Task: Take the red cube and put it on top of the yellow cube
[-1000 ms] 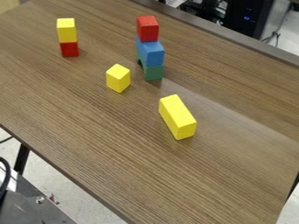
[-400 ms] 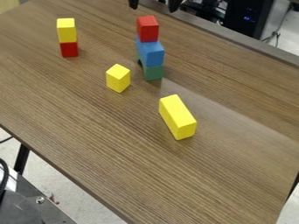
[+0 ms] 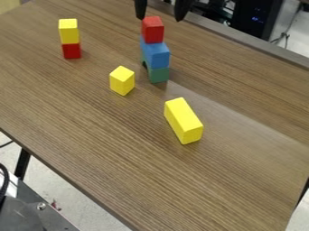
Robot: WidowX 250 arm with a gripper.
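The gripper [image 3: 160, 19] has come farther down into view at twelve o'clock, its two fingers spread wide near the red cube [image 3: 152, 30]. That cube sits on the blue block [image 3: 155, 55], atop green. The single yellow cube [image 3: 122, 81] stands on the table [image 3: 91, 135] at seven o'clock from the red one.

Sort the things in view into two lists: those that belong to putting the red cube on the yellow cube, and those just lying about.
In the job (likely):
- gripper, open
- red cube topping the tall stack
- lone yellow cube

Lying about:
- blue block
- green block
- long yellow block
- yellow-on-red stack
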